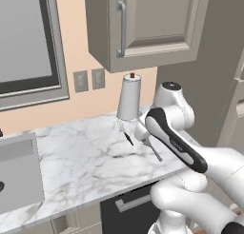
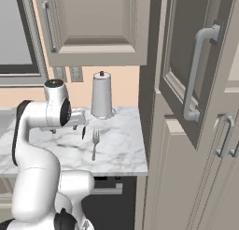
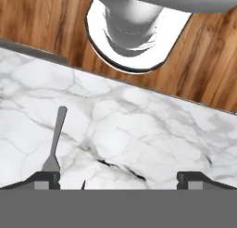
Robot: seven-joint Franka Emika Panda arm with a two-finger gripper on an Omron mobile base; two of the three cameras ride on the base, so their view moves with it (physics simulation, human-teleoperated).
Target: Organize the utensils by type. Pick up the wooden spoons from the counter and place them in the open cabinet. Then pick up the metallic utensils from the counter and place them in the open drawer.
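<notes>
Gripper [image 3: 118, 178] poised low over the counter [image 1: 81, 166], jaws spread wide, nothing between the fingertips [image 3: 46, 180]. Same in the right base view: gripper [image 2: 84, 131] empty, just above the marble near the back.

Fork [image 2: 94, 142] flat on the counter, well toward the right edge, tines toward the back wall, handle toward the front edge. In the hand view the fork [image 3: 54, 141] lies beside one fingertip, not between the jaws. Black-handled utensil [image 1: 128, 138] on the marble just beside the fork [image 1: 153, 150], near the foot of the paper towel roll [image 1: 129, 99] standing at the back edge. Sliver of a dark tip visible between the fingertips in the hand view, too small to identify.

Wooden spoon: nothing to report, location and placement unconfirmed. Cabinet [image 1: 143, 26] above the counter looks closed from the left base view; tall door with a bar handle [image 2: 198, 75] swung out at right in the right base view, interior hidden. Drawer front [image 1: 136, 199] visible under the front edge, inside hidden.

Status, as a judgement: metallic half not started, both pieces left on the marble. Likely an approach for a metal pick, jaws not yet aligned on either piece. Remaining: grasp and carry each to the drawer.
</notes>
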